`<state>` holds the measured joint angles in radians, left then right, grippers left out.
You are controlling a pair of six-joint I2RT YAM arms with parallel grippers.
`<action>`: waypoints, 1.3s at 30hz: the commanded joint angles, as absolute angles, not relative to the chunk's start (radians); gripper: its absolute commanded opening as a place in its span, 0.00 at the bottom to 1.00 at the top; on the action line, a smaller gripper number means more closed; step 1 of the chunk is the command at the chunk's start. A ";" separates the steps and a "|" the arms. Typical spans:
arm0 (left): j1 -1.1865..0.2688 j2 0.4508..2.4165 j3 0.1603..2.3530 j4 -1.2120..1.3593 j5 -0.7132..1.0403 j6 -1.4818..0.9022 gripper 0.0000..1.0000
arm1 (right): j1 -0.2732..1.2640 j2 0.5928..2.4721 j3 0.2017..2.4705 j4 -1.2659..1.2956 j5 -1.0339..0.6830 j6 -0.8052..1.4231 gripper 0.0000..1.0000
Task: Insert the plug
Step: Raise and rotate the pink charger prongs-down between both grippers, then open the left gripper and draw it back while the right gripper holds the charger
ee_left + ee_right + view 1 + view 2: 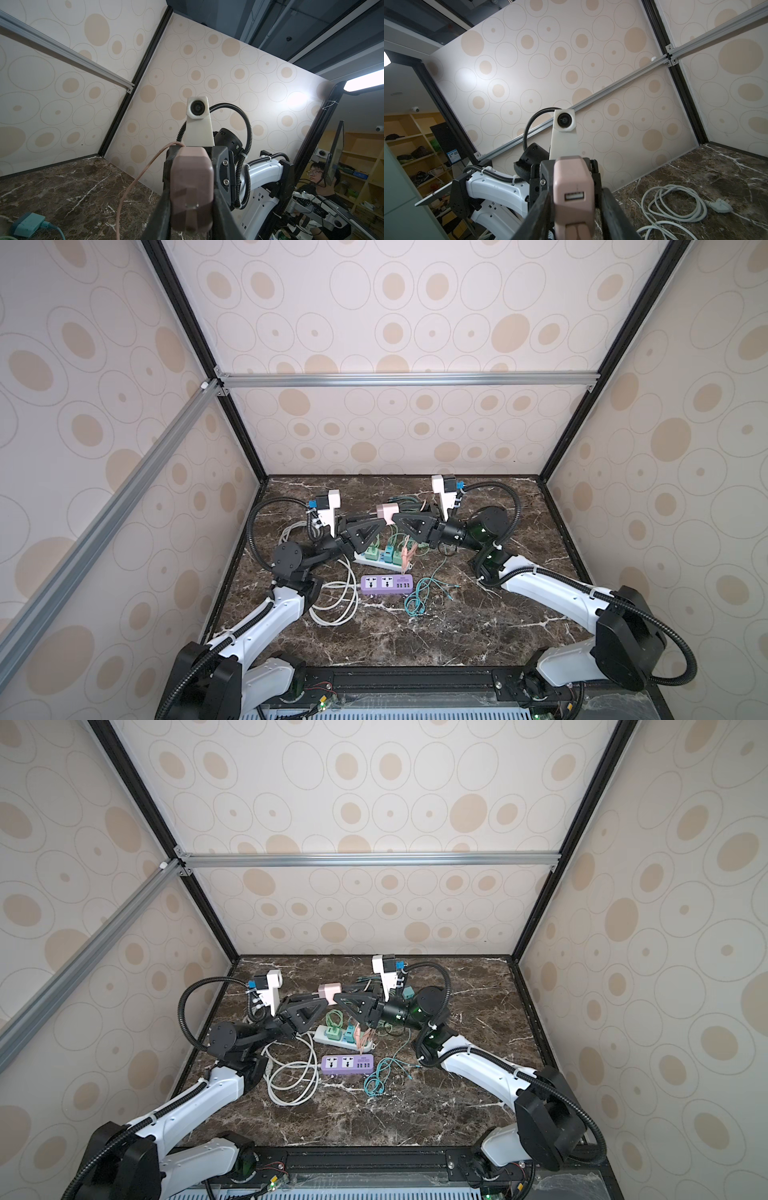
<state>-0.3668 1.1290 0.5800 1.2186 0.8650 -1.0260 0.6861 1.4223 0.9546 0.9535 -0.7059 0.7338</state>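
Pink plug (387, 511): likely light, rigid, slick; take flat sides. Left claw (383, 521) clamped on it; right claw (395, 519) at 3 o'clock, grip unclear

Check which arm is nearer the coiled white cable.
Left. The left arm lies right beside the coiled white cable; the right arm stands across the table, past the purple power strip.
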 commanded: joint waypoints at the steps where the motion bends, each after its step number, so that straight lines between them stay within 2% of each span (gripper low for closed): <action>1: -0.377 1.136 0.591 1.283 0.871 -1.047 0.00 | 0.692 1.437 0.996 0.976 -0.748 0.738 0.40; 10: -0.379 1.141 0.583 1.292 0.868 -1.049 0.00 | 0.693 1.441 1.002 0.974 -0.756 0.742 0.34; 16: -0.379 1.141 0.579 1.292 0.863 -1.049 0.00 | 0.693 1.437 1.006 0.957 -0.752 0.742 0.21; 18: -0.379 1.140 0.578 1.290 0.865 -1.048 0.00 | 0.692 1.436 1.007 0.951 -0.752 0.739 0.19; 20: -0.377 1.138 0.576 1.280 0.865 -1.042 0.08 | 0.693 1.436 1.005 0.944 -0.752 0.737 0.18; 23: -0.377 1.126 0.576 1.209 0.870 -1.000 0.34 | 0.692 1.429 1.006 0.903 -0.743 0.720 0.15; 25: -0.377 1.108 0.575 1.137 0.868 -0.962 0.45 | 0.693 1.415 1.019 0.800 -0.728 0.677 0.13; 33: -0.376 0.964 0.495 0.852 0.767 -0.768 0.70 | 0.687 1.319 1.053 0.387 -0.644 0.460 0.09; 39: -0.373 0.883 0.429 0.722 0.696 -0.709 0.75 | 0.684 1.285 1.069 0.257 -0.619 0.398 0.08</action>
